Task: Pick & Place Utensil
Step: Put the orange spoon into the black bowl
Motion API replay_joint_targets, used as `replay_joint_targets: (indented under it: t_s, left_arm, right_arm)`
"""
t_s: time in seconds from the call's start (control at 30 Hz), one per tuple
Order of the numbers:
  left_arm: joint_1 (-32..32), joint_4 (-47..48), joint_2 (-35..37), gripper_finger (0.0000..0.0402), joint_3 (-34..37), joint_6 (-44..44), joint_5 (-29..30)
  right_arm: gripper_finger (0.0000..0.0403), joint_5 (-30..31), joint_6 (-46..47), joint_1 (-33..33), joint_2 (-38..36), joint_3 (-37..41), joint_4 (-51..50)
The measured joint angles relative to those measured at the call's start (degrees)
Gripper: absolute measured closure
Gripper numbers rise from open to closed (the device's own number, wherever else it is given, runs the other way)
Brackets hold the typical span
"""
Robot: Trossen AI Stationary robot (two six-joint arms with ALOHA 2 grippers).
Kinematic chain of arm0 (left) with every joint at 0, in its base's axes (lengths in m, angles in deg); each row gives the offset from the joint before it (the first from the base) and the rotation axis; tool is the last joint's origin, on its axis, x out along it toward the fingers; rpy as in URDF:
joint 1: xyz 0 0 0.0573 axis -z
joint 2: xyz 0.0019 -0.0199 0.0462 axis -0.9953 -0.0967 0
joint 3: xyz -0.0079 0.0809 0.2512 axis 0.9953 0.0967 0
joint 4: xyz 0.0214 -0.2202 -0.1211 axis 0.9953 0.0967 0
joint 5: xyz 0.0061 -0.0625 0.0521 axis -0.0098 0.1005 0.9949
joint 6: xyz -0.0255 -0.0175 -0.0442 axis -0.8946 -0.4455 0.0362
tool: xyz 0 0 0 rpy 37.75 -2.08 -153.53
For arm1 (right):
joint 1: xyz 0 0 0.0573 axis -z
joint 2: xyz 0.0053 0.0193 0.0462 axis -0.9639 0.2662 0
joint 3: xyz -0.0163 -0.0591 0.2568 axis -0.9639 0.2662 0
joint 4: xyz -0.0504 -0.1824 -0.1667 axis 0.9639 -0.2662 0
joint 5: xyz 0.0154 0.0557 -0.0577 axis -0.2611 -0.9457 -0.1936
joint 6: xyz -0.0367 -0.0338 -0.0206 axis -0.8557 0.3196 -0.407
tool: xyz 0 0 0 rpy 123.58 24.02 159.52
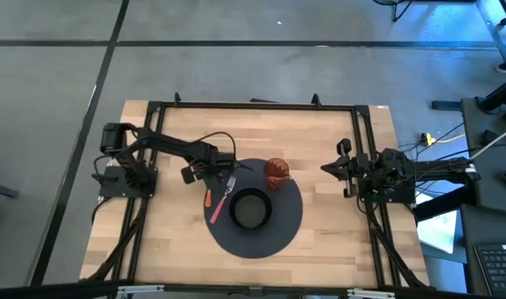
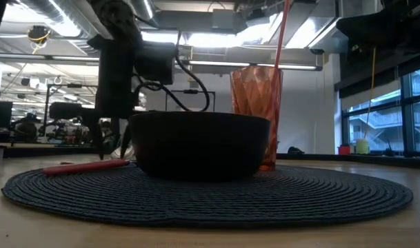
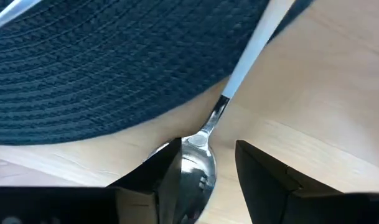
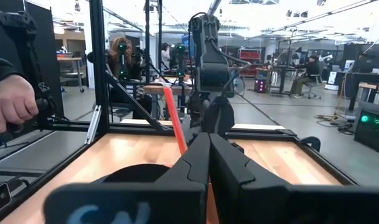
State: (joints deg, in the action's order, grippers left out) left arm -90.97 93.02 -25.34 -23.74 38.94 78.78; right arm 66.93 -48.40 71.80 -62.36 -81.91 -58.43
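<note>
A utensil with a pale handle (image 3: 254,43) and a shiny metal head (image 3: 198,165) lies across the edge of the dark round mat (image 3: 102,68), its head on the wood. In the high view the utensil (image 1: 222,198) sits left of the black bowl (image 1: 250,209); another utensil's reddish handle (image 2: 85,166) shows in the low view. My left gripper (image 3: 208,155) is open and low over the head, one finger on each side. It also shows as the left gripper (image 1: 223,177) and the left gripper (image 2: 113,141). My right gripper (image 4: 208,140) is shut and waits at the table's right edge, seen as the right gripper (image 1: 329,169). My left gripper comes at the utensil's metal head (image 3: 201,149) from above, its fingers across the utensil. One finger (image 3: 167,165) hides the head's edge, and I cannot tell whether it touches. The utensil lies flat on the mat and table.
The black bowl (image 2: 199,145) stands mid-mat. An orange faceted cup (image 1: 276,172) with a straw stands behind it, the cup (image 2: 256,103) right of the bowl in the low view. The utensil's handle shows as a short orange piece (image 1: 208,199) in the high view. A person's hand (image 4: 12,102) grips a black handle beside the frame beyond the table.
</note>
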Motion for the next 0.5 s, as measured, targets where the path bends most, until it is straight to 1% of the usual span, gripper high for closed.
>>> replay_joint_targets:
  t_s: [0.1,0.17,0.4,0.5]
  left_arm:
    - [-0.3,-0.9,-0.4,0.0258,0.0,-0.4,0.0]
    - [-1.1,-1.4,-0.3,0.0258,0.0,-2.5,-0.5]
    - [-7.6,0.3,-0.3,0.0259,-0.1,-15.9,-2.0]
    - [-10.0,1.3,-0.4,0.0259,-0.1,-21.6,-1.4]
  right_arm:
    - [0.0393,0.0,-0.9,0.0,0.0,0.0,0.0]
    - [0.0393,0.0,-1.1,0.0,0.0,0.0,0.0]
    - [0.0393,0.0,-1.1,0.0,0.0,0.0,0.4]
    - [0.0393,0.0,-1.3,0.0,0.0,0.0,0.9]
